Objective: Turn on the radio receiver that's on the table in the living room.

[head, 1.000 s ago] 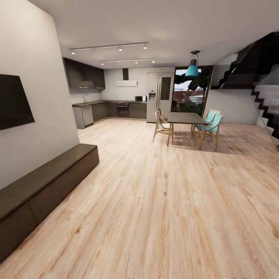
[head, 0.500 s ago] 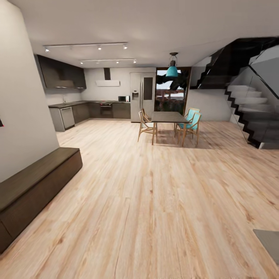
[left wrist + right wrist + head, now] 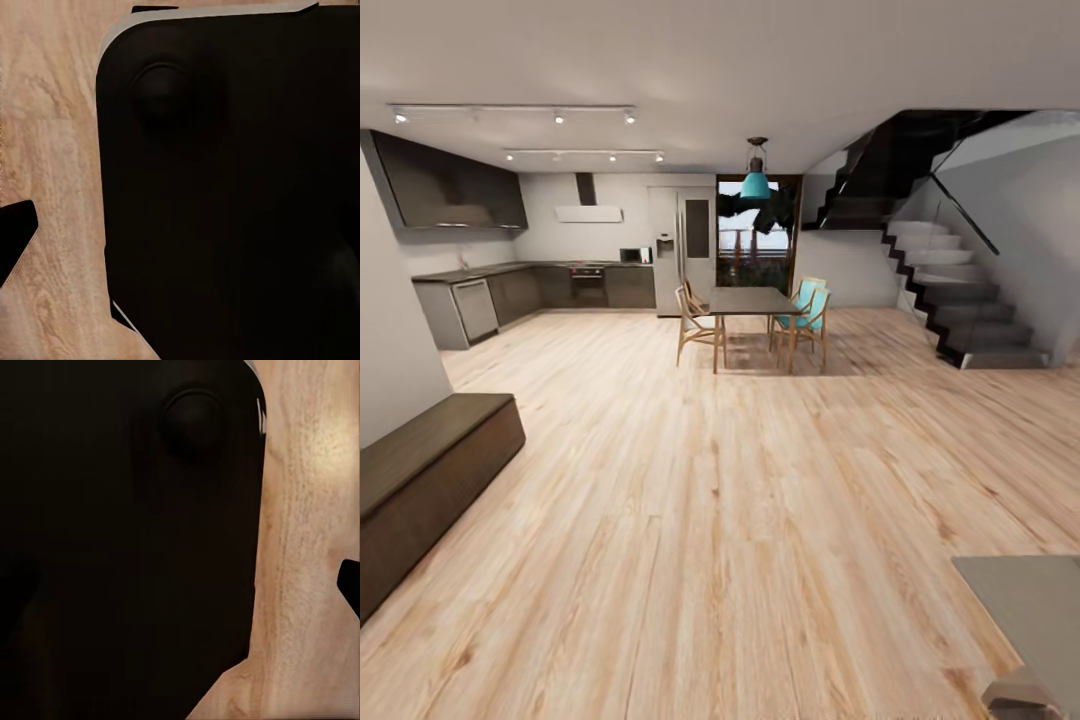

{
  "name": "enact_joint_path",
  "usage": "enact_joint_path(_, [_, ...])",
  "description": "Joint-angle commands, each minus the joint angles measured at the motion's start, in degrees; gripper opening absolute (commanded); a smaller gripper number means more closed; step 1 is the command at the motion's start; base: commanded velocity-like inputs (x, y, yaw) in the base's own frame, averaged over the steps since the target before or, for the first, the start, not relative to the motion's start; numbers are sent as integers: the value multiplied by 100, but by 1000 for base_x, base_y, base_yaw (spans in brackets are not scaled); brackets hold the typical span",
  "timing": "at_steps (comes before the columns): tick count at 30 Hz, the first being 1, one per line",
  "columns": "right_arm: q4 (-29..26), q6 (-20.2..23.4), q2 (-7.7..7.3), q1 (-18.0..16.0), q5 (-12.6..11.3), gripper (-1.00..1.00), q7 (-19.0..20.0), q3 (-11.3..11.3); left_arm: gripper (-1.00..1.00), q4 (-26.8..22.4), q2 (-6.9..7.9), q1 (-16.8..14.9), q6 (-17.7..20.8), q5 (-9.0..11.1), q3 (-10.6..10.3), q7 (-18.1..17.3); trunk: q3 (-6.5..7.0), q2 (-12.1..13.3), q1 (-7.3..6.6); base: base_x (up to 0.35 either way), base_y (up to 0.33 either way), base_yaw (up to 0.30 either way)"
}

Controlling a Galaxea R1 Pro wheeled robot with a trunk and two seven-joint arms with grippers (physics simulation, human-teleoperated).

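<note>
The radio receiver is out of view. A corner of the low grey-taupe table enters the head view at the bottom right, with a small blurred grey shape at its near edge. Both wrist views look down on the robot's black body above light wood floor. One dark tip, perhaps a finger, juts in at the edge of the left wrist view, and another at the edge of the right wrist view. Neither shows how the jaws stand.
Wide wood floor stretches ahead. A long dark low bench runs along the left wall. Farther off stand a dark dining table with wooden chairs, the dark-cabinet kitchen and a staircase at the right.
The camera has swung to the right, so the whole picture has slid left. The wall screen has left the view, the staircase shows more fully, and the grey-taupe table corner has come in.
</note>
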Motion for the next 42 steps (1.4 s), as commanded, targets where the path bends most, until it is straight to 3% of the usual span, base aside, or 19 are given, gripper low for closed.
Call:
enact_joint_path(1, [0,0,1,0,0,100,0,0,100,-2,1,0,0,0,-1,0,0,0,0,0,0,-283])
enact_joint_path(42, [0,0,12,0,-7,100,0,0,100,-9,-7,0,0,0,-3,0,0,0,0,0,0,-290])
